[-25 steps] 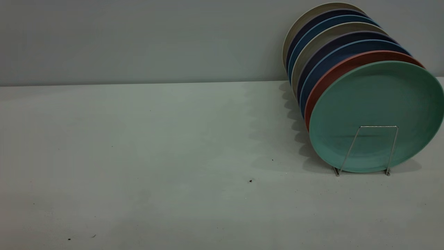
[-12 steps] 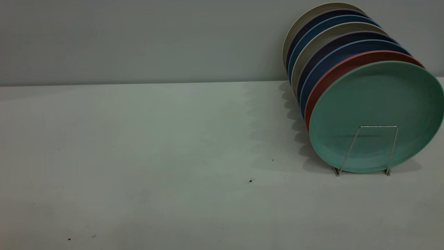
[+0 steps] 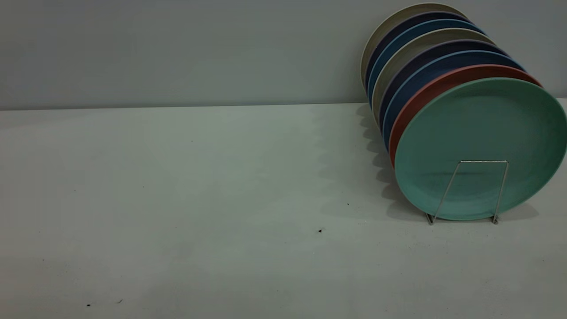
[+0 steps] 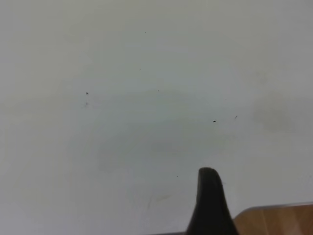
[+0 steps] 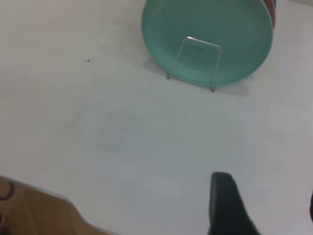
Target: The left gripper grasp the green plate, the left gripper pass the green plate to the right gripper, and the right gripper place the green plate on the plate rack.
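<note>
The green plate stands upright in the frontmost slot of the plate rack, leaning back against the other plates. It also shows in the right wrist view, behind the rack's front wire loop. Neither gripper appears in the exterior view. My right gripper is open and empty above bare table, well short of the rack. My left gripper shows only as one black tip over bare table near the table's edge, holding nothing visible.
A salmon-pink plate, blue plates and beige plates fill the rack behind the green one. A grey wall runs behind the table. The wooden floor shows past the table edge in both wrist views.
</note>
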Controlling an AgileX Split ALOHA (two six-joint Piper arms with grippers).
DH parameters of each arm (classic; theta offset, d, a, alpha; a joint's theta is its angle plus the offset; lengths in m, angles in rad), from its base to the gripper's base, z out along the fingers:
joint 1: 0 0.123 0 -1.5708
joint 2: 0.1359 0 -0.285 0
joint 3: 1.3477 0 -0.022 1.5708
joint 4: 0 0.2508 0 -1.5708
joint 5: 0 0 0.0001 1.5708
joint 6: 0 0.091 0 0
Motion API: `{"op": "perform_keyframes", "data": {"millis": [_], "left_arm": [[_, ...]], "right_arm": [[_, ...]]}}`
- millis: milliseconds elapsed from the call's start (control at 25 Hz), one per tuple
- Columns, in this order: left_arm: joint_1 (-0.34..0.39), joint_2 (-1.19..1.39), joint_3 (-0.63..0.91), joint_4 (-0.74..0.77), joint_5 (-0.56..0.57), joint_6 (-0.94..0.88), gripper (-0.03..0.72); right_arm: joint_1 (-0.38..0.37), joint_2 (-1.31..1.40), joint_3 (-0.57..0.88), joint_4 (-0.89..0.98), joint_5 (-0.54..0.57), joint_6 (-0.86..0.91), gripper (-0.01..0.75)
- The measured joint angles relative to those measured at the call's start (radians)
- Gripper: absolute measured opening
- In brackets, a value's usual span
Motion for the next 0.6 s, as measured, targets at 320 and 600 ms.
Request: {"op": "perform_keyframes", "data": {"millis": [320, 600], "left_arm": [[0.0, 0.0, 0.0, 0.0, 0.0, 0.0, 0.567], [0.0, 0.0, 0.0, 0.0, 0.0, 0.0, 0.567]], "right_arm": [[0.0, 0.0, 0.0, -0.001, 0.0, 0.0, 0.421], [0.0, 0.0, 0.0, -0.105, -0.005, 0.121, 0.421]]}}
